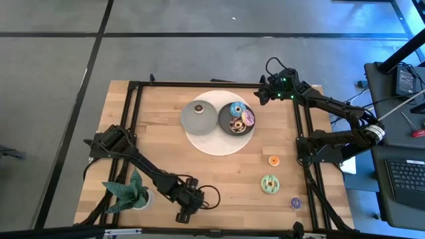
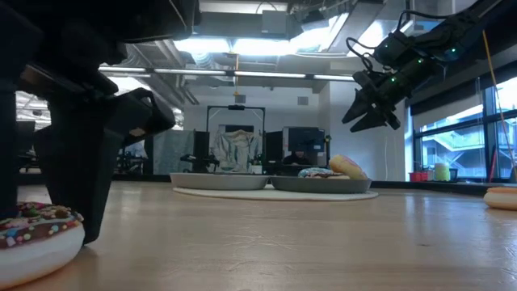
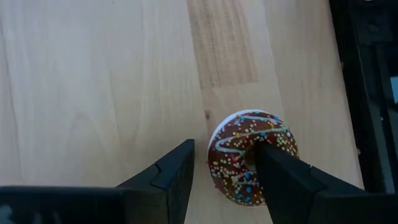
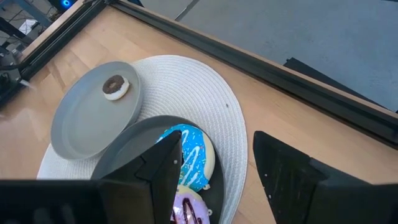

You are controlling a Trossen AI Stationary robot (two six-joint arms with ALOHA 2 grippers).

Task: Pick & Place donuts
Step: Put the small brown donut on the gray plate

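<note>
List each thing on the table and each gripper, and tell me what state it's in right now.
Left gripper: open, straddling one side of the brown sprinkled donut, which lies flat on the table.
Right gripper: open, in the air beside the dark plate.
Dark plate: holds several donuts.
Light grey plate: holds one brown donut.
Orange, green, purple donuts: loose on the table.
Potted plant: upright.

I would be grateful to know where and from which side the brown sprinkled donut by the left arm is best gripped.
Grip the brown sprinkled donut across one side of its ring, from straight above: it lies flat on the table, hole up. The left end effector is open, with one finger over the hole and the other outside the rim.
</note>
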